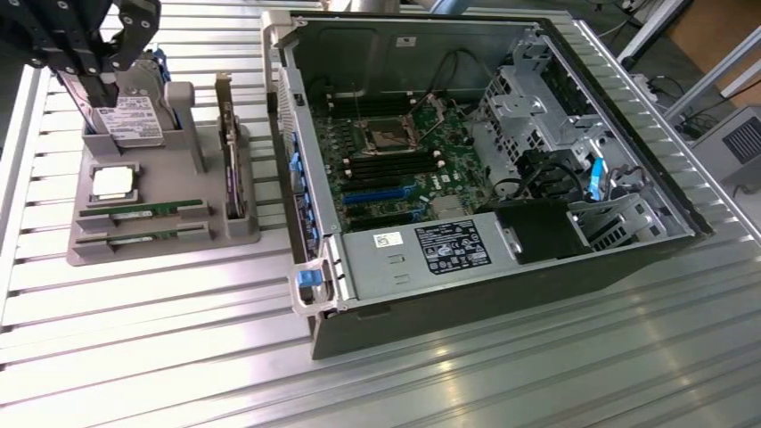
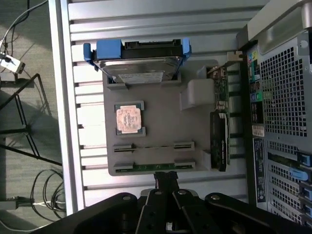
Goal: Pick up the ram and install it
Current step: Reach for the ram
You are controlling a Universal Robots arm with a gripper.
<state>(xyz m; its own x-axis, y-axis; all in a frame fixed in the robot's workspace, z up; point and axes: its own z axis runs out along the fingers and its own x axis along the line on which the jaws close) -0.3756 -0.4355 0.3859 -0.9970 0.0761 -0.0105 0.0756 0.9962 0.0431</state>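
Two green ram sticks lie in slots at the front of a grey holder tray, at the exterior view's left. In the wrist view the nearer ram stick shows its green edge, and the second one sits just beyond it. My gripper hangs above the front of the tray, high over the sticks. In the wrist view, the gripper has its black fingers pressed together, shut on nothing.
The tray also holds an upright hard drive, a square silver processor and an expansion card on edge. The open computer case lies at the exterior view's right, with black memory slots on its motherboard.
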